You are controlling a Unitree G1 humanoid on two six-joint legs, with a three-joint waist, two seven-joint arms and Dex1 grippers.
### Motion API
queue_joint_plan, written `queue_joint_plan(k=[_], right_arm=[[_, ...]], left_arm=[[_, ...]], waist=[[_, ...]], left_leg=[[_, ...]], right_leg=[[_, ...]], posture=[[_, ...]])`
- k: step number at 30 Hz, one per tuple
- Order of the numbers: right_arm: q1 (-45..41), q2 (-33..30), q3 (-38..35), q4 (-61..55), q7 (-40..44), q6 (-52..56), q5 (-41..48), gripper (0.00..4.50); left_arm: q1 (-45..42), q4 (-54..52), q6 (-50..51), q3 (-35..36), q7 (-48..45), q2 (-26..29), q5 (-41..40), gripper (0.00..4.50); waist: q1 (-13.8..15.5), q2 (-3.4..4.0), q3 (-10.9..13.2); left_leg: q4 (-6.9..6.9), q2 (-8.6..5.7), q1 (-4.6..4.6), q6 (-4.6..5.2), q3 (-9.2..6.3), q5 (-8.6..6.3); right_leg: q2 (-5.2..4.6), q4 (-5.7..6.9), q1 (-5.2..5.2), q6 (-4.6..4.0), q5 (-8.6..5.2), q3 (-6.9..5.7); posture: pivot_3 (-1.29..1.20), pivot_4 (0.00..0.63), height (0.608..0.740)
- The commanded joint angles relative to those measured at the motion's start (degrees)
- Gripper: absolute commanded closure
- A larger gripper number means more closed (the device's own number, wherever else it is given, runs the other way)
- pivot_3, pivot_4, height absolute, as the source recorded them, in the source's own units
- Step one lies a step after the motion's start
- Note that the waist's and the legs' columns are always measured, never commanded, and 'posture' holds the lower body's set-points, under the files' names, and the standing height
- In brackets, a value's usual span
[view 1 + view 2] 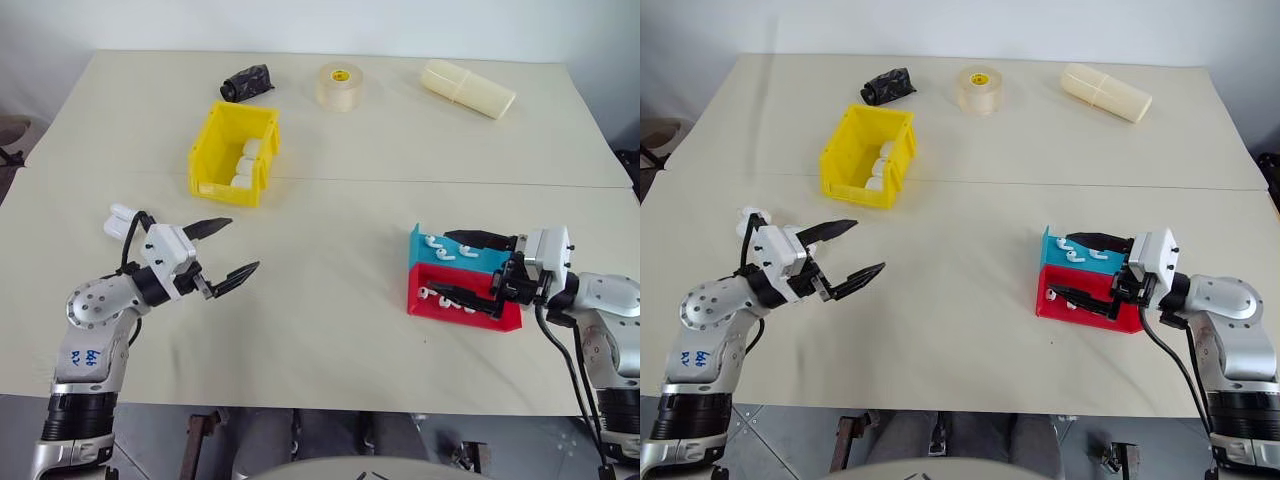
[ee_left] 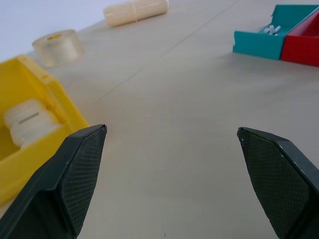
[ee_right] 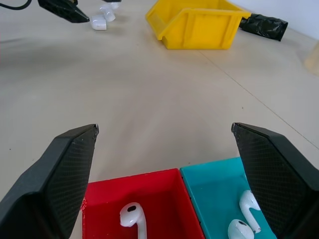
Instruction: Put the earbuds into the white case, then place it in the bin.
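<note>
**A:** What's over on the left side?

**B:** The left end effector (image 1: 226, 250) hangs over the bare surface (image 1: 320, 320), its two black fingers spread wide with nothing between them. Just behind its wrist lie white cases (image 1: 121, 220) on the surface.

**A:** And the yellow bin?

**B:** The bin (image 1: 234, 152) sits farther back, left of centre, well apart from that end effector. More white cases (image 1: 245, 165) are stacked inside it, along its right wall.

**A:** Anything behind it?

**B:** A crumpled black bag (image 1: 247, 82) lies just behind the bin, a roll of tape (image 1: 339, 85) stands to its right, and a cream-coloured cylinder (image 1: 467, 88) lies further right, near the far edge.

**A:** Where are the earbuds?

**B:** In two small trays that touch side by side on the right. The teal tray (image 1: 455, 262) is the farther one and the red tray (image 1: 460, 305) the nearer. The right wrist view shows one earbud (image 3: 134, 219) in the red tray and two earbuds (image 3: 246, 219) in the teal one.

**A:** And the right end effector?

**B:** The right end effector (image 1: 464, 269) hovers over the trays, its fingers wide apart, one over the teal tray and the other over the red one. It grips nothing; the earbuds lie loose below it.
</note>
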Motion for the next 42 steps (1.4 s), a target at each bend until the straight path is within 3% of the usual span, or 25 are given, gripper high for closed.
queue_joint_plan(k=[1,20,25,31,35,42], right_arm=[[0.8,-0.5,-1.6,-1.6,0.0,-1.0,0.2,0.00],[-1.7,0.3,0.0,0.1,0.8,-1.4,-0.3,0.00],[-2.2,1.3,-0.1,-0.6,0.3,-1.7,-0.1,0.00],[-4.1,2.9,1.3,0.4,0.7,-2.5,-0.5,0.00],[-4.9,2.8,1.5,1.2,1.1,-2.6,-0.7,0.00],[-2.3,1.7,-0.4,-0.4,0.6,-2.8,-0.9,0.00]], left_arm=[[-0.8,0.8,-2.4,-1.1,-0.5,-0.7,0.8,0.02],[5.8,-4.9,0.2,2.3,3.1,-0.6,-0.4,0.02],[6.3,-5.2,2.8,5.6,6.7,-0.6,-0.7,0.02],[13.2,-9.6,3.9,10.8,11.2,-1.8,-1.1,0.02],[13.9,-10.6,3.9,9.7,11.0,-1.9,-1.0,0.02],[4.6,-6.2,3.3,3.0,6.9,-1.4,-0.2,0.02]], waist=[[-0.1,0.00,0.0],[0.0,0.00,0.0],[-0.1,0.00,0.0],[-0.5,0.00,0.0],[0.1,0.00,0.0],[0.0,0.00,0.0]], left_leg=[[0.00,-0.02,-0.01,0.00,0.01,0.00],[0.01,0.09,-0.01,0.00,-0.01,0.00],[0.00,0.08,-0.01,0.00,-0.01,0.00],[-0.04,0.13,0.00,-0.01,0.00,0.00],[0.01,0.12,-0.01,-0.01,-0.04,0.00],[0.02,0.06,-0.01,-0.01,-0.05,0.00]], right_leg=[[0.01,-0.01,-0.01,0.00,0.00,0.00],[0.00,0.00,-0.01,0.00,0.00,0.01],[0.00,-0.01,-0.01,0.00,0.00,0.00],[0.00,-0.01,-0.04,0.00,0.00,0.03],[-0.01,-0.01,0.00,0.00,0.00,0.01],[-0.03,0.00,0.01,0.00,0.00,0.00]], posture=[[0.00,0.150,0.740],[0.00,0.150,0.740],[0.00,0.150,0.740],[0.00,0.150,0.740],[0.00,0.150,0.740],[0.00,0.150,0.740]])
